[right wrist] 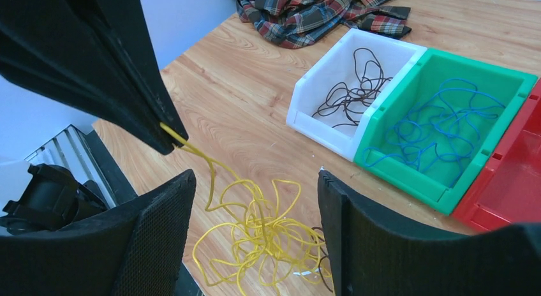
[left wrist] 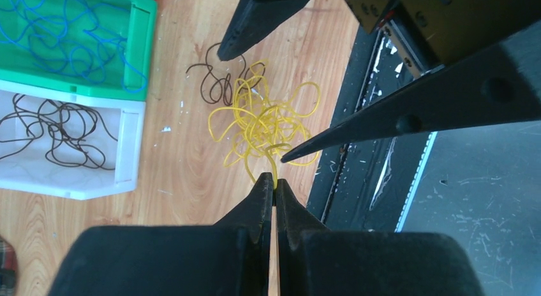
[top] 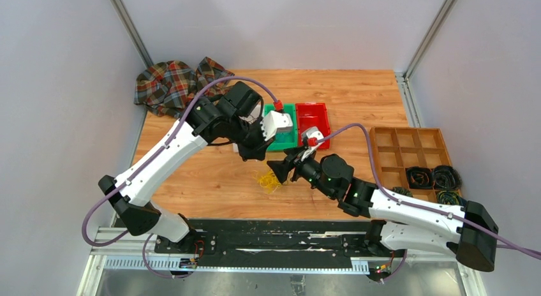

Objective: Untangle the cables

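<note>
Since the yellow cables [left wrist: 268, 120] are thin, springy wires that can weigh next to nothing, I judge they will handle as one soft, snag-prone clump, not as separate pieces. They hang from the left claw above the bench [top: 210, 181] near its front edge. Beside them the white bin [right wrist: 306, 117] holds dark wires and the green bin [right wrist: 408, 181] holds blue ones, so this heap looks like what is left to sort. One dark cable [left wrist: 214, 85] curls against the clump on the side toward the bins; whether it only touches or threads through, I cannot tell. The right claw [right wrist: 255, 176] hangs wide open over the heap with a finger on either side, gripping nothing. The left claw [left wrist: 274, 183] is closed on a single yellow strand at the clump's edge, and that strand rises from the heap to the pinch. Such an outer strand seems the sensible place to take hold: gripped mid-knot, the smooth wire would likely slip or drag the whole tangle along
</note>
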Controlling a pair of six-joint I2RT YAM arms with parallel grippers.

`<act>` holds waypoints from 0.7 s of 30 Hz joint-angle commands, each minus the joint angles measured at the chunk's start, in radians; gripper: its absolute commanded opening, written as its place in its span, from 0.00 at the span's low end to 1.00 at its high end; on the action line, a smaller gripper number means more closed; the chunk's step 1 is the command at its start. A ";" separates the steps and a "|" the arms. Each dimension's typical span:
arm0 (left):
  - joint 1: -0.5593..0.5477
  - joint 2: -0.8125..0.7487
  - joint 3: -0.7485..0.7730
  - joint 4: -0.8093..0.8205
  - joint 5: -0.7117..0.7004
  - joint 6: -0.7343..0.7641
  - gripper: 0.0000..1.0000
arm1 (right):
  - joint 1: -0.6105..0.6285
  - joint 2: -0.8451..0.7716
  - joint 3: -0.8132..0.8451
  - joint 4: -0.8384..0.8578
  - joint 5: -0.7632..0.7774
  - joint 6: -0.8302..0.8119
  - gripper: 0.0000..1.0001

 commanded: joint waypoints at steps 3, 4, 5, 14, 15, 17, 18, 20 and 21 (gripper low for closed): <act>0.003 -0.004 0.050 -0.047 0.063 -0.004 0.01 | 0.019 0.057 0.059 0.060 0.031 -0.018 0.69; 0.003 -0.002 0.059 -0.051 0.072 -0.006 0.01 | 0.019 0.068 0.068 0.058 0.042 -0.015 0.69; 0.003 -0.002 0.071 -0.055 0.080 -0.009 0.01 | 0.019 0.075 0.072 0.056 0.051 -0.012 0.68; 0.003 0.006 0.139 -0.119 0.177 0.001 0.01 | 0.018 0.099 0.045 0.104 0.179 -0.009 0.57; 0.003 0.010 0.148 -0.125 0.192 0.002 0.01 | 0.018 0.108 0.045 0.125 0.181 -0.017 0.57; 0.003 0.019 0.169 -0.135 0.218 0.000 0.01 | 0.018 0.131 0.061 0.140 0.164 -0.018 0.55; 0.003 0.024 0.183 -0.142 0.228 0.001 0.01 | 0.018 0.142 0.069 0.140 0.147 -0.013 0.55; 0.003 0.036 0.214 -0.159 0.242 0.002 0.01 | 0.019 0.159 0.080 0.143 0.108 0.004 0.54; 0.003 0.042 0.228 -0.164 0.246 0.001 0.01 | 0.019 0.167 0.082 0.144 0.090 0.014 0.54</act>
